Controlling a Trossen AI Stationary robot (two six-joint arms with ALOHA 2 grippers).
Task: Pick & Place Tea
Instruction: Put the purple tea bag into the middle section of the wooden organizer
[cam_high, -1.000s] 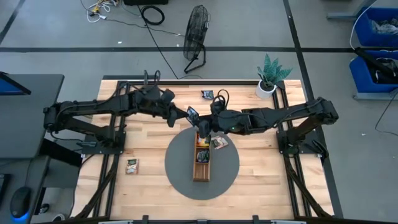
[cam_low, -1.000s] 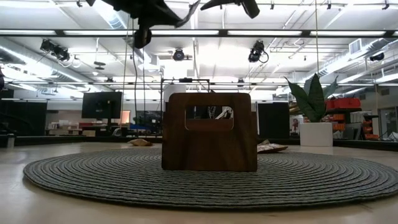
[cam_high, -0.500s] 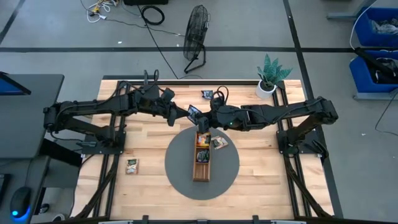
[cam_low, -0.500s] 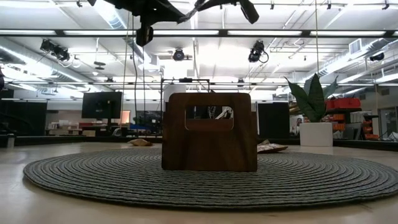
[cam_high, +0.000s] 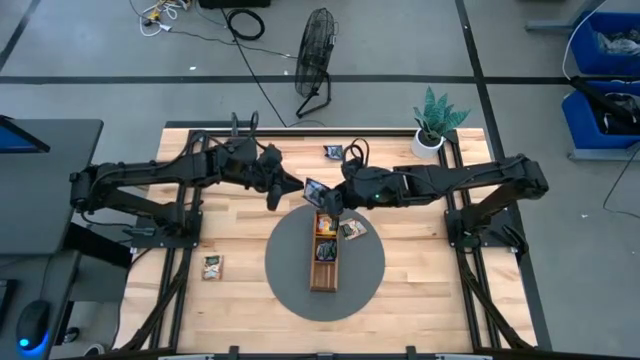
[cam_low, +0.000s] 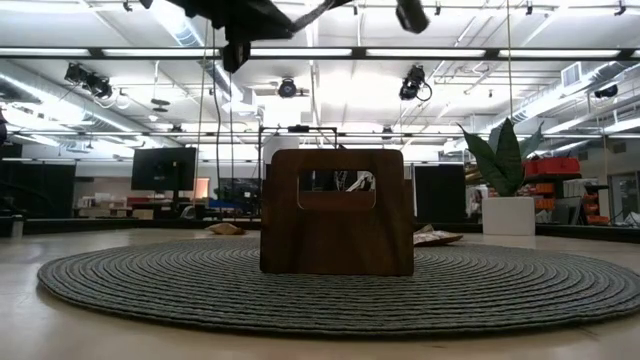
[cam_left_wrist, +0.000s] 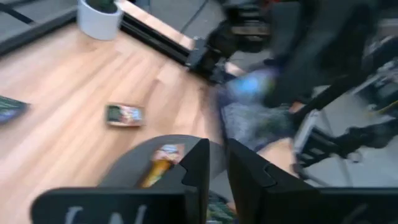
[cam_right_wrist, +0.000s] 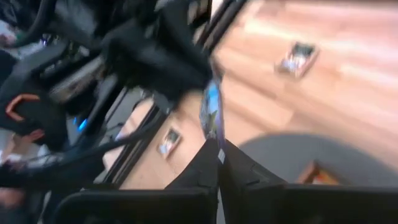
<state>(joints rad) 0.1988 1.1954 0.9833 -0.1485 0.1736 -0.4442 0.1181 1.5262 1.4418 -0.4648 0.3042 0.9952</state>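
Sachets first, from above: one dark blue-teal square tea sachet (cam_high: 314, 188) hung in the air just past the far end of the long brown wooden divided tray (cam_high: 323, 250), between my left gripper (cam_high: 283, 190) and my right gripper (cam_high: 328, 200). It had shifted slightly toward the right arm since a second earlier.

At table height, the tray (cam_low: 337, 212) stood unchanged on the round grey woven mat (cam_low: 120, 280).

Through my left wrist camera, the left gripper (cam_left_wrist: 217, 168) showed a narrow empty gap between its fingers.

Through my right wrist camera, the right gripper (cam_right_wrist: 217, 158) was clamped on the sachet (cam_right_wrist: 211, 109), seen edge-on.
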